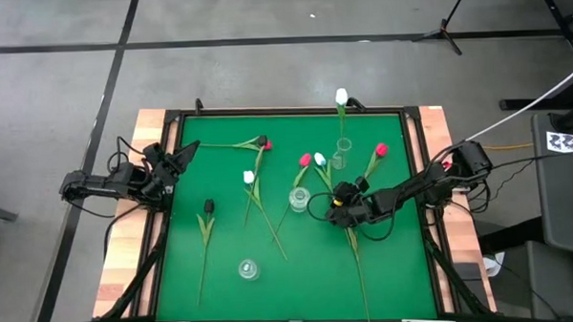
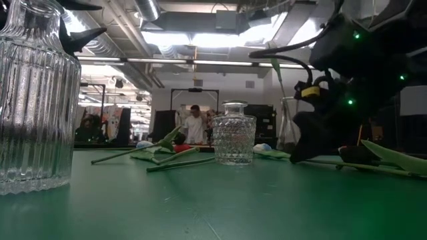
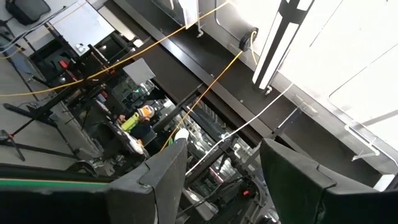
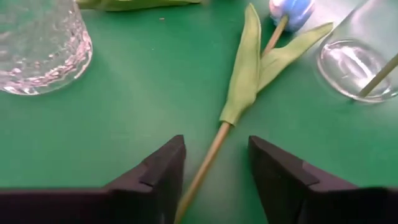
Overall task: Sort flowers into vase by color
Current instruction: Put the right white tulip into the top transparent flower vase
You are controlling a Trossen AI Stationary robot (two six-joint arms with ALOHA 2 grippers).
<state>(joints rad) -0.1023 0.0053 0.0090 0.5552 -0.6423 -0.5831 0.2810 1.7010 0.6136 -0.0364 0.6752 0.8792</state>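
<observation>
Two dark arms are working over the green table [image 1: 224, 278], which serves as the landmark. The left arm is waiting at the table's left edge, its left gripper [image 1: 184, 152] raised off the mat and pointing out into the room, fingers [image 3: 163, 180] standing wide apart with nothing between them. The right arm is reaching in from the table's right edge toward the middle; its right gripper [image 1: 338, 199] is sitting low over the mat, fingers [image 4: 160, 174] parted and straddling a stem without touching it.

That stem belongs to a white-headed flower [image 4: 249, 74] lying flat on the table just right of centre, head toward the far edge, leaves spreading.

Three clear glass vases are standing on the table: a ribbed vase [image 2: 33, 100] near the front edge, a dimpled vase [image 1: 299, 199] at centre just left of the right gripper, and a narrow vase [image 1: 342, 152] toward the far edge, holding a white tulip [image 1: 342, 98] upright.

The other flowers are lying scattered on the mat: pink-red tulips [image 1: 380, 150] right of the narrow vase, left of it, and toward the far left; a white one left of centre; a dark tulip [image 1: 209, 206] at the left side.
</observation>
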